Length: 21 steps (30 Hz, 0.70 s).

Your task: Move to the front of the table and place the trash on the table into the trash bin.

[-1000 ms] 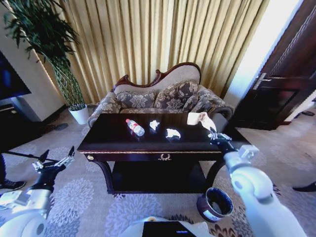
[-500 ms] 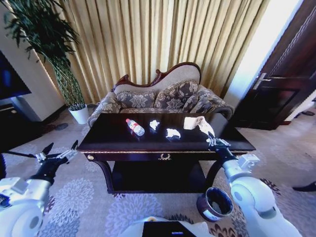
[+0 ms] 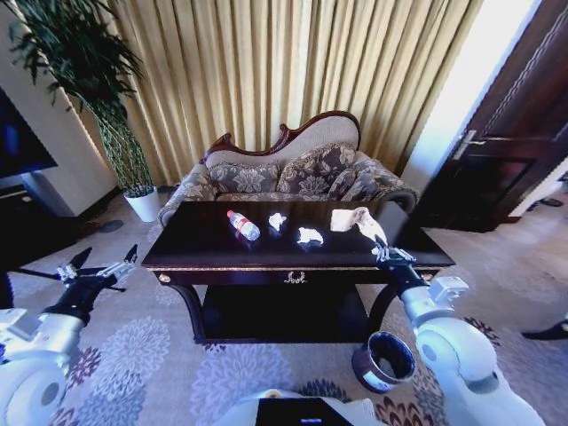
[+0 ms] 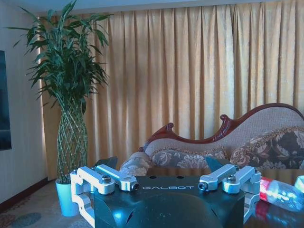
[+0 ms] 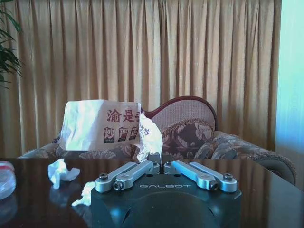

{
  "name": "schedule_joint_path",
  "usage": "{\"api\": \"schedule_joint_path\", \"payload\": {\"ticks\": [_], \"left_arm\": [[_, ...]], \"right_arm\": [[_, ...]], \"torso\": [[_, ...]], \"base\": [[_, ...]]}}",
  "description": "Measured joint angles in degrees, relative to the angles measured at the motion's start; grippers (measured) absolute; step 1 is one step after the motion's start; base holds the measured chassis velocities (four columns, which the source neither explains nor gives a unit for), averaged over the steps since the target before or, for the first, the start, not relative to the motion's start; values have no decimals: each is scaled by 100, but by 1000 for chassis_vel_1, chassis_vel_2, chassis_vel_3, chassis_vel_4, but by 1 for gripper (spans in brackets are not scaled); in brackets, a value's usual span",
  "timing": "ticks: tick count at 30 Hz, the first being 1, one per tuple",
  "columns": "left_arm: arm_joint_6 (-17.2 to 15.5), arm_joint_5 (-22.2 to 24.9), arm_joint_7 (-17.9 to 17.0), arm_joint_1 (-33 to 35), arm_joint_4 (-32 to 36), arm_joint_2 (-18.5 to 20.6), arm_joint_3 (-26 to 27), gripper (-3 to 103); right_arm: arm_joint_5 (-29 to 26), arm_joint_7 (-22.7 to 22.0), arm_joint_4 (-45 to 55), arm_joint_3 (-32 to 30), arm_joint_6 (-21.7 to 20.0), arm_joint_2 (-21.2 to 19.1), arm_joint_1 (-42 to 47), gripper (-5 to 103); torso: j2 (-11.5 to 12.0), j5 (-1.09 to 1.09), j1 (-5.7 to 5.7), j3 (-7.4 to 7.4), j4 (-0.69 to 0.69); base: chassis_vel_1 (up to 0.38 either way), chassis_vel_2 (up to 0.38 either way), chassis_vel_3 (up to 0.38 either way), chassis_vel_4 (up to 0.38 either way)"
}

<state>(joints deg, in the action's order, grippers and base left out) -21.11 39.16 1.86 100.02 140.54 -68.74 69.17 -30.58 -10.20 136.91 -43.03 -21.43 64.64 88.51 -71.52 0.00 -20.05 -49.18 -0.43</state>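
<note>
The dark glossy table (image 3: 200, 247) stands right in front of me. On it lie a clear bottle (image 3: 241, 225) with a red cap and two small white paper wads (image 3: 278, 221) (image 3: 309, 235). My right gripper (image 3: 382, 250) hovers over the table's right front part, shut on a crumpled white paper bag (image 3: 351, 219) with red print. In the right wrist view the fingers (image 5: 135, 170) meet under that bag (image 5: 102, 124). My left gripper (image 3: 99, 269) hangs open over the carpet, left of the table. The trash bin (image 3: 383, 361) stands on the floor by the table's right front leg.
A carved patterned sofa (image 3: 293, 173) sits close behind the table, with curtains behind it. At the far left stands a tall plant in a white pot (image 3: 142, 204). A dark door (image 3: 515, 151) is at the right. Open patterned carpet lies before the table.
My right gripper has drawn back toward the table's front edge, pulling the paper bag with it. The left arm has shifted outward to the left and a little higher.
</note>
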Motion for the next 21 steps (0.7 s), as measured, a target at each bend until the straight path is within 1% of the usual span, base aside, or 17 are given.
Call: {"api": "schedule_joint_path", "payload": {"ticks": [9,13,16,18,21], "left_arm": [[86,-27,2,50,-10,-61,-13,100],[165,-63,36,118,-12,-114,-13,100],[227,-124,72,174,-18,-177,-32,100],[230,-126,75,180,-18,-183,-33,100],[243,-131,88,201,-23,-204,-30,100]], "right_arm": [[45,3,3,-15,40,18,66,0],[104,15,-94,27,75,44,71,0],[203,87,-562,12,79,104,91,0],[250,107,-673,-2,82,109,99,0],[786,176,-1508,-124,224,99,129,0]], "torso": [[-3,-1,6,2,-1],[-5,-1,8,4,0],[-3,-1,7,2,1],[-2,-1,5,1,1],[3,2,-4,-2,-1]], "base": [[193,-197,-189,192],[87,-114,-134,96],[23,-3,-13,18],[0,0,0,0],[0,0,0,0]]}}
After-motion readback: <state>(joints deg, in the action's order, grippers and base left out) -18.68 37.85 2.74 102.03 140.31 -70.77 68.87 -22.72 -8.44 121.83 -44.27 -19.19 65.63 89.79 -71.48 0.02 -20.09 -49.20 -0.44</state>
